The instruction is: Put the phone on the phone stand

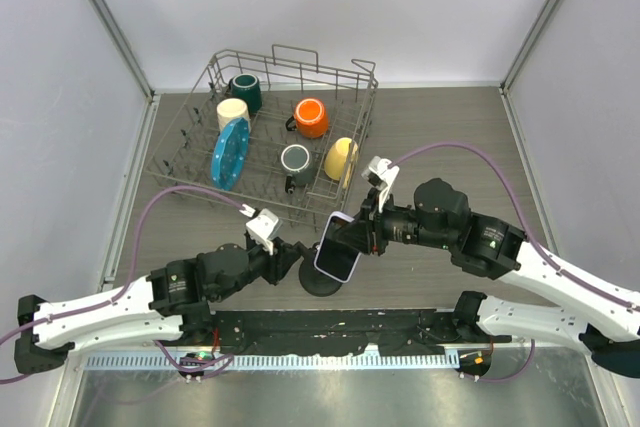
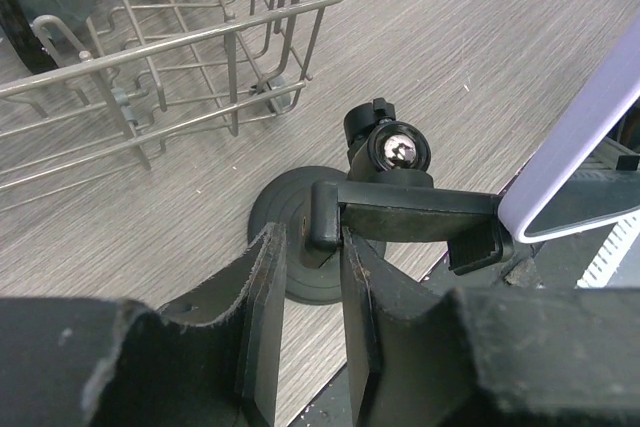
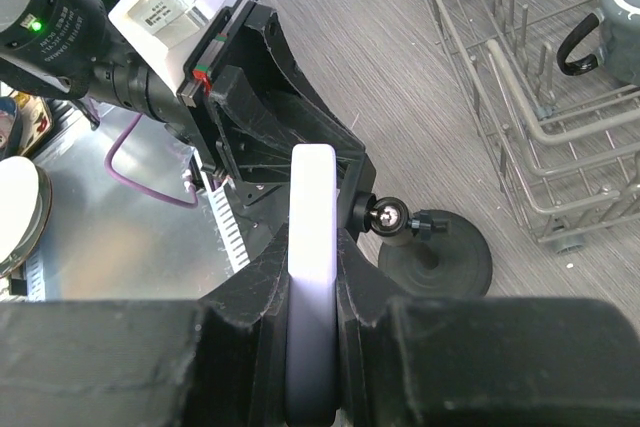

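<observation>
My right gripper (image 1: 360,236) is shut on the phone (image 1: 337,249), clamping its pale rim edge-on in the right wrist view (image 3: 312,212). It holds the phone tilted against the cradle plate of the black phone stand (image 1: 318,284), above the round disc base (image 3: 440,257). My left gripper (image 1: 291,262) sits at the stand's left side. In the left wrist view its jaws (image 2: 315,242) stand narrowly apart around the corner of the cradle plate (image 2: 327,212), with a small gap at the left finger. The phone's lilac edge (image 2: 580,142) rests on the plate's right end.
A wire dish rack (image 1: 300,67) stands behind the stand, holding a blue plate (image 1: 230,152), an orange mug (image 1: 311,117), a yellow mug (image 1: 341,158) and other mugs. Its near corner (image 2: 300,7) is close to the stand. A metal strip runs along the near edge.
</observation>
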You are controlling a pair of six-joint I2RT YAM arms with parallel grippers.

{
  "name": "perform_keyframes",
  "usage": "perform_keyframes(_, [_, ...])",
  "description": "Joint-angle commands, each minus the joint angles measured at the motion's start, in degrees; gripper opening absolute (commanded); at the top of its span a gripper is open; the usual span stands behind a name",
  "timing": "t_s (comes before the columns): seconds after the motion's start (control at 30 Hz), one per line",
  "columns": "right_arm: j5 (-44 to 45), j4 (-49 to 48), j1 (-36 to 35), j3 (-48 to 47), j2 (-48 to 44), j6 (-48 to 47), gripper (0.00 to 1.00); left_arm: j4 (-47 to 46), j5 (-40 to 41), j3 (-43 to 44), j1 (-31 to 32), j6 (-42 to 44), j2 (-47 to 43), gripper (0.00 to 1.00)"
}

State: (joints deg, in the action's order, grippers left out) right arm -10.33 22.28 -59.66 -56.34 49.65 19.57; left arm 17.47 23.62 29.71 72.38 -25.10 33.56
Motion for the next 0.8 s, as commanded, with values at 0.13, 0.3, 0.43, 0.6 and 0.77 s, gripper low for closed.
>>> perform_keyframes(0.13, [-2.2,-4.8,-0.2,-5.2,1.3,-1.6,0.01,-4.4,2.0,0.3,0.2,0.9,0.9,0.27])
perform_keyframes(0.3, [-1.9,-4.4,-0.2,-6.4,1.5,-2.2,0.01,-5.1,1.4,0.0,0.1,1.3,0.8,0.17])
perform_keyframes(0.43, [-4.3,-6.3,-0.3,-5.9,2.0,-2.4,0.01,-5.7,-0.1,0.0,0.2,2.2,0.6,0.01])
perform_keyframes(0.6, [-13.2,-9.4,-2.9,-4.4,3.4,-12.9,0.01,-5.8,-2.5,-0.7,0.2,2.8,-1.4,0.0])
perform_keyframes(0.77, [-21.7,-12.5,-4.5,-3.6,9.0,-24.3,0.01,-4.4,-1.8,-1.2,0.2,3.0,-4.1,0.0])
